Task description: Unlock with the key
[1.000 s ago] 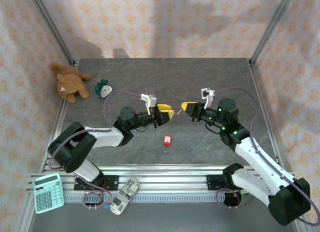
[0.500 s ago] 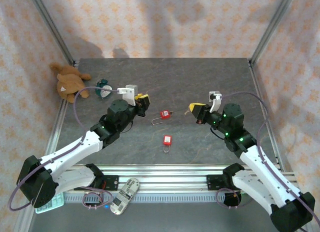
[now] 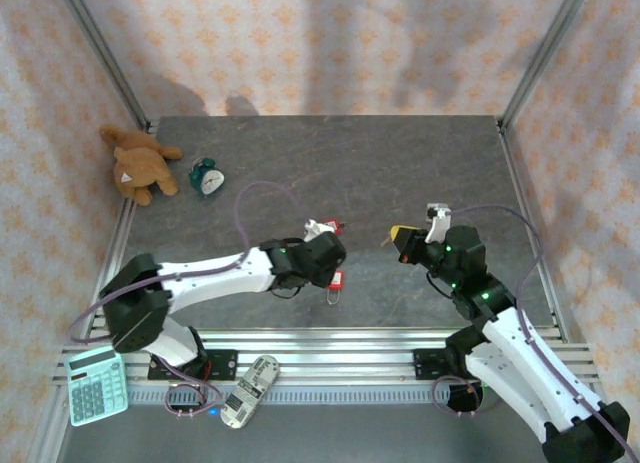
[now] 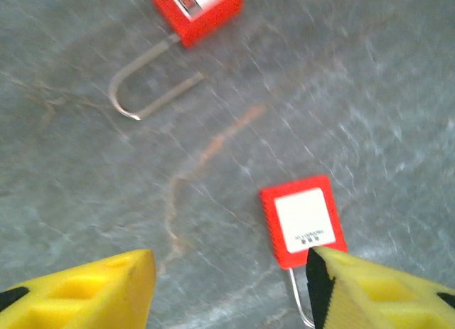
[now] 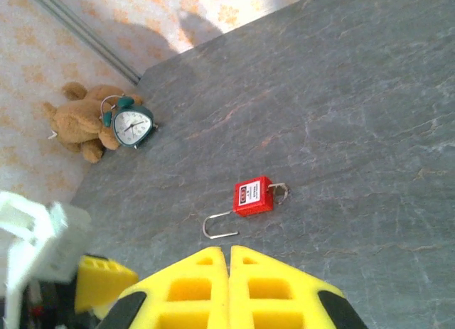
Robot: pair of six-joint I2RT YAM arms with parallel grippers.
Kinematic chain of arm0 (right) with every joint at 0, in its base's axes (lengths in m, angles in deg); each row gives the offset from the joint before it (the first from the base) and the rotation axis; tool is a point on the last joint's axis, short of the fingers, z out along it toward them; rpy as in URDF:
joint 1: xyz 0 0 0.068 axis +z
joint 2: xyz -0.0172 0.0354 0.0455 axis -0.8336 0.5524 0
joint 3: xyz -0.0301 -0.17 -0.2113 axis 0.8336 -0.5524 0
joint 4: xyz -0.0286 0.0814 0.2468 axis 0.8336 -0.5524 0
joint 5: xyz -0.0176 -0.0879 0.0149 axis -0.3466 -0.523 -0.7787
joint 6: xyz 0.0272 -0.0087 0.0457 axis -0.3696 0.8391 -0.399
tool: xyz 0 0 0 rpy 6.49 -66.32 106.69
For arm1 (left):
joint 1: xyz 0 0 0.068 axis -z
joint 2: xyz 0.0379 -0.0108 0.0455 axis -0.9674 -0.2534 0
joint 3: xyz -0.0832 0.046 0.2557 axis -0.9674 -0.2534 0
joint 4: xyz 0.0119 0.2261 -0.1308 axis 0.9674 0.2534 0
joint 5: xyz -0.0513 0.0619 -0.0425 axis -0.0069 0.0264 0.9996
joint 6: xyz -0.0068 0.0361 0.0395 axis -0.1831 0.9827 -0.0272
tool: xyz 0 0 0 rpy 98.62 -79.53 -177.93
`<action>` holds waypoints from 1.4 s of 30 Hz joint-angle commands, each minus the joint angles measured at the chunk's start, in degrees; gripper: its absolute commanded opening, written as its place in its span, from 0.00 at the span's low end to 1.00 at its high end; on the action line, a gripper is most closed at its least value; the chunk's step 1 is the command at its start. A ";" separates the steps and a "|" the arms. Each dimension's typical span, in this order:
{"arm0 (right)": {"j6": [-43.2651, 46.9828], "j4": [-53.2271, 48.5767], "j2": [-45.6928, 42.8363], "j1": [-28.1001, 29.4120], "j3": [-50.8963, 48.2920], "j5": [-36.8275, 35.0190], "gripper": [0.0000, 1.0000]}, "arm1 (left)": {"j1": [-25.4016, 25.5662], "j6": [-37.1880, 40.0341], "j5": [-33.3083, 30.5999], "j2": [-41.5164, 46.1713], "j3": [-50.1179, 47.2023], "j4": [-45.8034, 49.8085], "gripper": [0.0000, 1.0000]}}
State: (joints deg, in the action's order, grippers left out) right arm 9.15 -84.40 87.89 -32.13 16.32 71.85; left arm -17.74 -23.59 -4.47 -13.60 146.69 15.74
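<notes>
red padlock, white label, print illegible

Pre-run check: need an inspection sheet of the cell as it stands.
Surface: grey veined table, flat.
Job's things: red padlock, shackle open; second padlock lying nearer.
Clutter: teddy bear, alarm clock far left; calculator, remote by the bases.
Tools: left tool open over second padlock; right tool shut, key in it.
Cables: purple cable loops off each arm.
Surroundings: patterned walls, aluminium frame.

Grey table: open padlock, second padlock, teddy, clock.
</notes>
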 commanded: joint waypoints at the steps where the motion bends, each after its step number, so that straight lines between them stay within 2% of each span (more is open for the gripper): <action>1: 0.13 -2.45 -2.62 0.13 0.27 -3.52 0.02 | 0.99 -3.16 0.83 -5.00 5.31 8.15 0.66; 6: 0.11 -3.93 -4.37 0.14 -0.25 -4.18 0.02 | 1.64 -4.08 2.71 -12.96 11.47 11.08 0.67; 11: 0.53 -4.41 -5.21 0.10 -0.68 -4.78 0.02 | 1.87 -4.33 5.82 -16.81 14.24 11.18 0.67; 18: 0.30 -3.77 -5.19 0.13 -0.68 -3.97 0.02 | 2.45 -3.62 5.71 -22.57 16.79 15.35 0.66; 30: -0.01 -3.13 -5.21 0.16 -0.25 -2.52 0.02 | 2.45 -1.05 2.45 -21.11 15.48 17.25 0.64; 37: -0.18 -3.29 -5.12 0.15 0.11 -1.84 0.02 | 1.72 1.26 4.66 -21.03 14.81 15.83 0.63; 42: -0.21 -3.73 -5.10 0.17 0.11 -1.75 0.02 | -0.76 2.18 8.21 -18.97 12.00 13.58 0.61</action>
State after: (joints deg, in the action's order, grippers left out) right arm 9.15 -88.44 83.28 -32.13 16.03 69.59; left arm -16.51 -22.89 2.52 -35.19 161.27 27.24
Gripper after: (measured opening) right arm 0.046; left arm 0.611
